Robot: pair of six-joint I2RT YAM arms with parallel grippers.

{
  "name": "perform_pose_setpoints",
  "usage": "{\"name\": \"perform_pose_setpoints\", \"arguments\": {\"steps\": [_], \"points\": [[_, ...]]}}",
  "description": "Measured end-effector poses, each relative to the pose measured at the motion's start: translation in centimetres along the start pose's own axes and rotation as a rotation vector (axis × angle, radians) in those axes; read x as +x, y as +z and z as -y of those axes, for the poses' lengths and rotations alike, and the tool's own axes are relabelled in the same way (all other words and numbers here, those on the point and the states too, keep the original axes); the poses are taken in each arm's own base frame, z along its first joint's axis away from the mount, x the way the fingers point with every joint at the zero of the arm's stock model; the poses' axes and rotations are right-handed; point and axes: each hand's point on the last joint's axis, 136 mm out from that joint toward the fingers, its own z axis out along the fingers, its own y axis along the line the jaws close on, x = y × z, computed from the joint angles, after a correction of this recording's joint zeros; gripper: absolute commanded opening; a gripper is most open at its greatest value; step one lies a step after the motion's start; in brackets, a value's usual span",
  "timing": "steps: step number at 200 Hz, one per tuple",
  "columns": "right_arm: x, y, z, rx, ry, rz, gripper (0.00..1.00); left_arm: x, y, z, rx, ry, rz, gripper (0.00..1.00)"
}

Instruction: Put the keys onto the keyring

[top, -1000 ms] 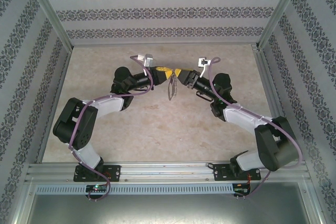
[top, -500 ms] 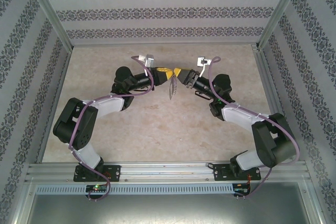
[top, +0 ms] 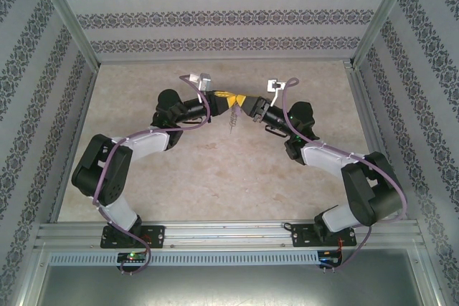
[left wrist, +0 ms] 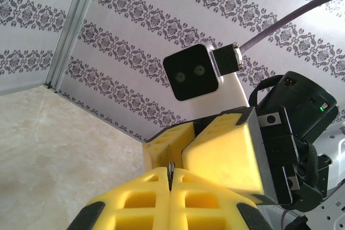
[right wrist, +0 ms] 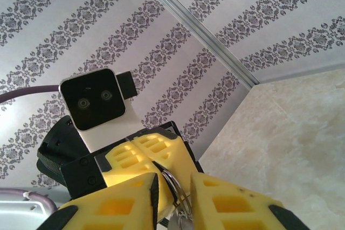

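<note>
The grey metal keyring (top: 231, 121) hangs above the table between both grippers. My left gripper (top: 226, 98) is shut on its upper edge, seen as a thin metal sliver (left wrist: 171, 166) pinched between the yellow fingertips (left wrist: 151, 184). My right gripper (top: 242, 102) faces it tip to tip. In the right wrist view its jaws (right wrist: 175, 188) stand slightly apart with the ring's wire loops (right wrist: 170, 181) running down the gap between them. Small grey metal bits (right wrist: 180, 222) dangle at the ring's lower end. The keys are hidden; I cannot make out one.
The beige table (top: 215, 177) is walled by patterned panels (top: 215, 19) at the back and sides. An aluminium rail (top: 229, 234) runs along the near edge by the arm bases. Both grippers hover over the far middle of the table.
My right gripper has stayed close to the left gripper, and its jaws have narrowed around the hanging ring. The left arm has stayed put, still holding the ring.
</note>
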Motion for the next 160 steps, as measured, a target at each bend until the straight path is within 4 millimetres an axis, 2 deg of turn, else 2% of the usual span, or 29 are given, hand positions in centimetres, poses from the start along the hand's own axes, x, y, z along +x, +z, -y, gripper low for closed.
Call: {"name": "perform_pose_setpoints", "arguments": {"steps": [35,64,79,119,160], "points": [[0.3,-0.3,0.2,0.001,-0.005,0.000,0.00,0.0,0.0,-0.1,-0.011,-0.005,-0.006,0.00],[0.4,-0.3,0.3,0.002,-0.003,-0.001,0.00,0.1,-0.1,-0.2,-0.021,-0.009,-0.017,0.00],[0.4,-0.3,0.2,0.000,-0.004,-0.003,0.00,0.1,-0.1,-0.1,-0.024,-0.004,-0.020,0.09],[1.0,-0.5,0.6,0.032,-0.024,-0.059,0.00,0.3,-0.3,0.1,-0.045,0.028,-0.058,0.25],[0.7,-0.6,0.5,0.149,-0.158,-0.155,0.00,-2.0,-0.7,1.9,-0.065,0.164,-0.092,0.38]]}}
